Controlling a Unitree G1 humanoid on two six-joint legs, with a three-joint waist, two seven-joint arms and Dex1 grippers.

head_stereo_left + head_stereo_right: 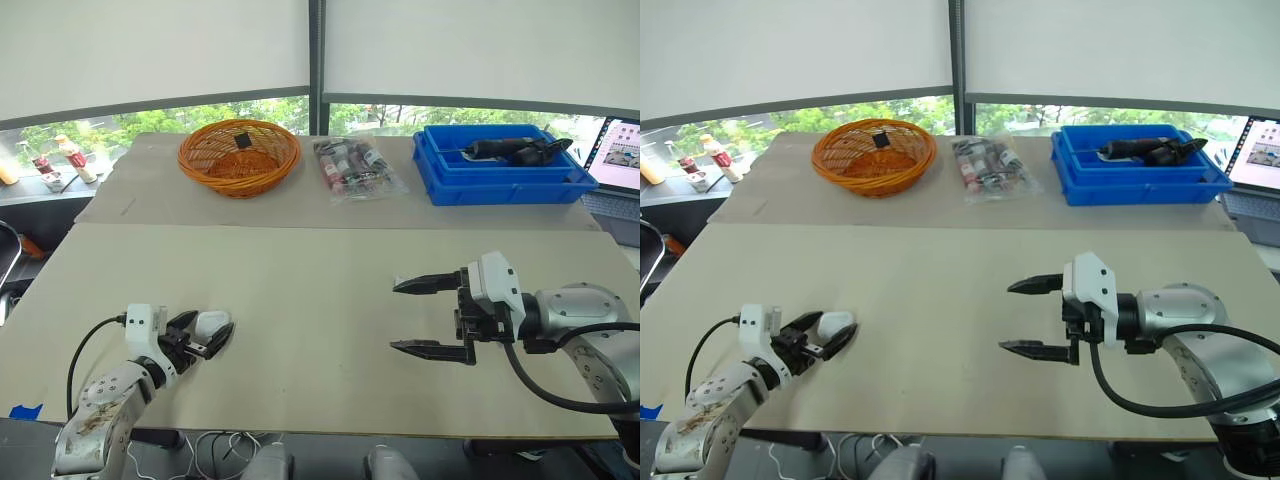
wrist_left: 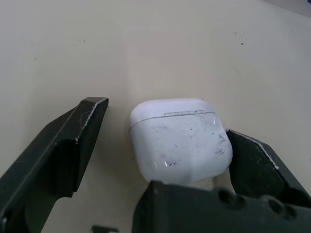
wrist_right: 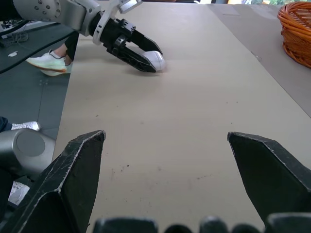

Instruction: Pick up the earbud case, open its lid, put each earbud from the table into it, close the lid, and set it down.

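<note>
The white earbud case [image 1: 213,322] lies on the tan table [image 1: 300,290] near its front left, lid shut. My left gripper [image 1: 205,338] is open around it. In the left wrist view the case [image 2: 180,143] sits between the two black fingers, one pad [image 2: 252,165] against its side and the other finger [image 2: 73,145] a small gap away. My right gripper [image 1: 394,316] hovers over the table's right half, wide open and holding nothing, pointing toward the case [image 3: 158,60] across the table.
Along the far side stand an orange wicker basket [image 1: 239,155], a clear bag of small packets [image 1: 355,168] and a blue bin [image 1: 505,165] holding a black tool. A laptop [image 1: 620,155] sits at the far right.
</note>
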